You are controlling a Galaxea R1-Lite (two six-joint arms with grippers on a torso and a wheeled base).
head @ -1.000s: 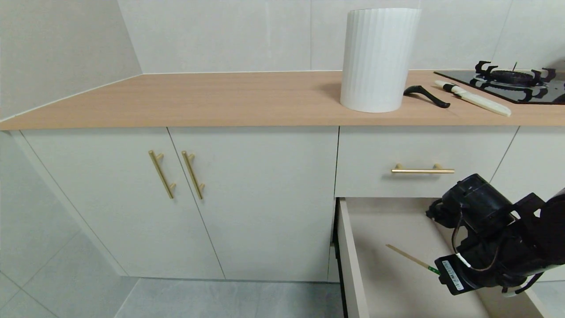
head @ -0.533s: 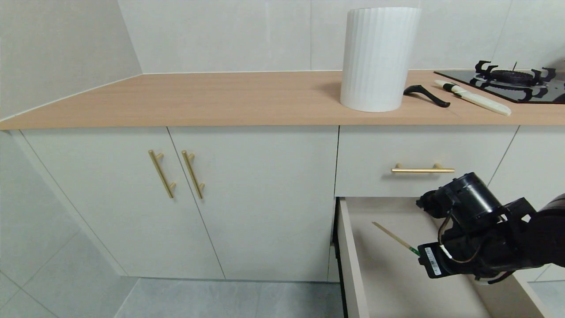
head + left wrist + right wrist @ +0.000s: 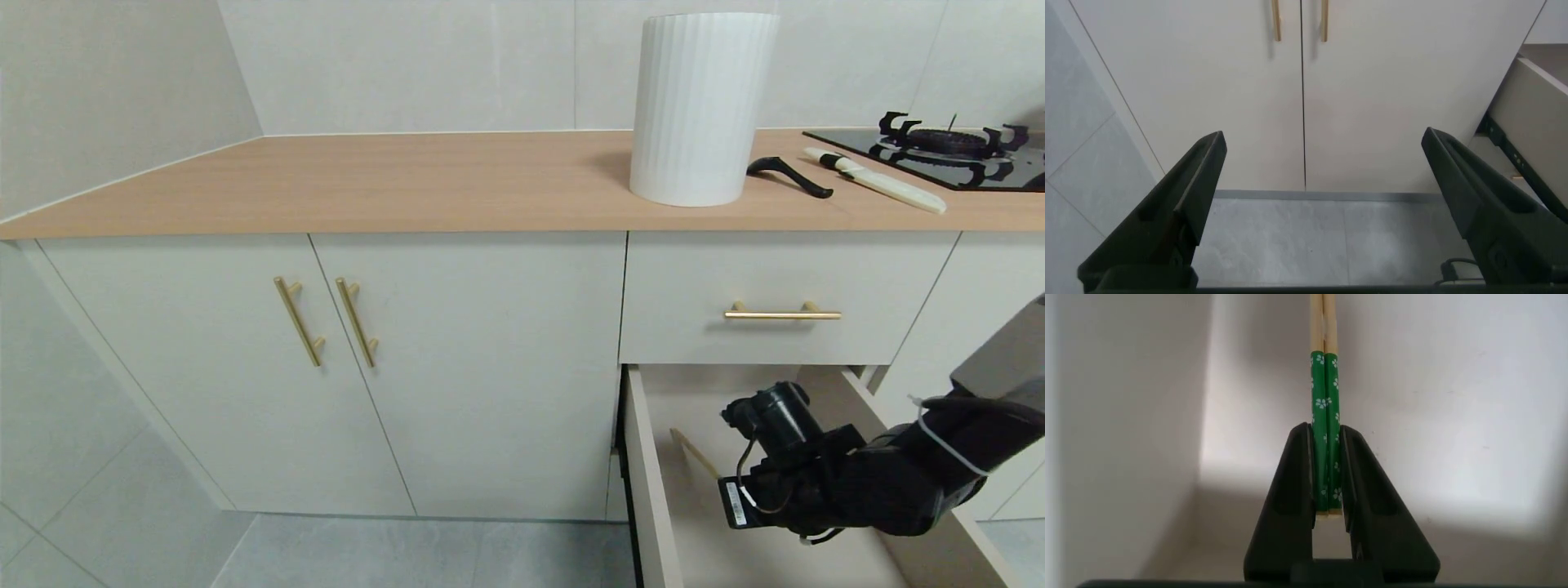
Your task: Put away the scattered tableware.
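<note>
Here, the wooden countertop [image 3: 367, 184] runs across the far side, above two cabinet doors [image 3: 473, 367] on the left. The lower drawer [image 3: 647, 482] on the right stands pulled out toward me. A tall white ribbed container [image 3: 700, 106] sits on the counter, with the hob [image 3: 939, 151] far right. My left gripper [image 3: 1323, 204] hangs low in front of the cabinet doors, its fingers spread wide with nothing between them. My right gripper [image 3: 729, 488] is down inside the open drawer, clamped on the green ends of the chopsticks [image 3: 1324, 376], whose bare tips point toward the drawer's far left corner. A pale knife [image 3: 878, 181] and a black utensil [image 3: 788, 175] lie between container and hob.
</note>
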